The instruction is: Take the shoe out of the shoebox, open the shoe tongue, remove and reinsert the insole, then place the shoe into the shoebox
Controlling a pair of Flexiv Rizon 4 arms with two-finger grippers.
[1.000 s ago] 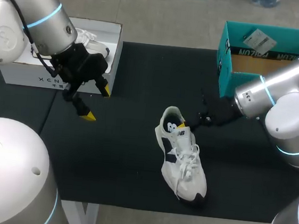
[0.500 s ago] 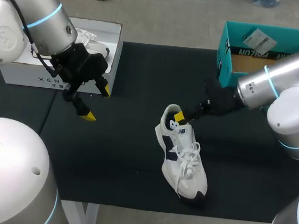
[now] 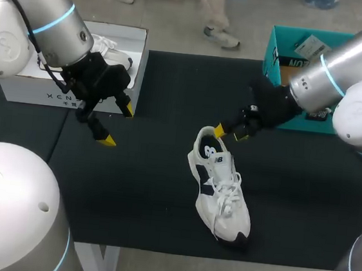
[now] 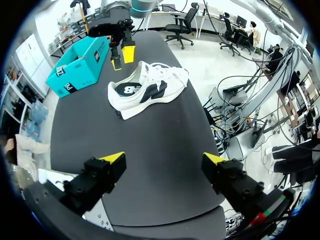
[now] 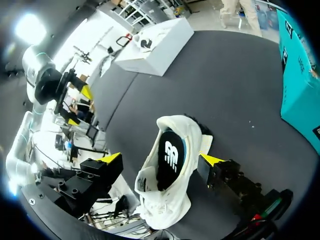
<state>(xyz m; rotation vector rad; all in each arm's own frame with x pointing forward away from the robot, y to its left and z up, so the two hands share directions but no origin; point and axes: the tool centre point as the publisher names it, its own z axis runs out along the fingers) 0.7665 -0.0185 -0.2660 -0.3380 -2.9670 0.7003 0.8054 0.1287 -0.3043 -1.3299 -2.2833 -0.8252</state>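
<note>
Found shoe (image 3: 219,194) upright on the dark-covered desk (image 3: 166,95), outside any box. Noted right pincer (image 3: 228,133) wide and empty just above heel opening; left pincer (image 3: 117,125) wide, empty, well apart. Judged light, soft-sided; advise gripping stiffer heel rim.

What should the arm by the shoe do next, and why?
Probably lower the right end effector onto the heel rim of the white lace-up sneaker with navy side patches. That end effector hangs open over the sneaker's heel opening, touching nothing. The sneaker already lies laced on the black mat, so gripping the heel rim looks like the next step.
</note>
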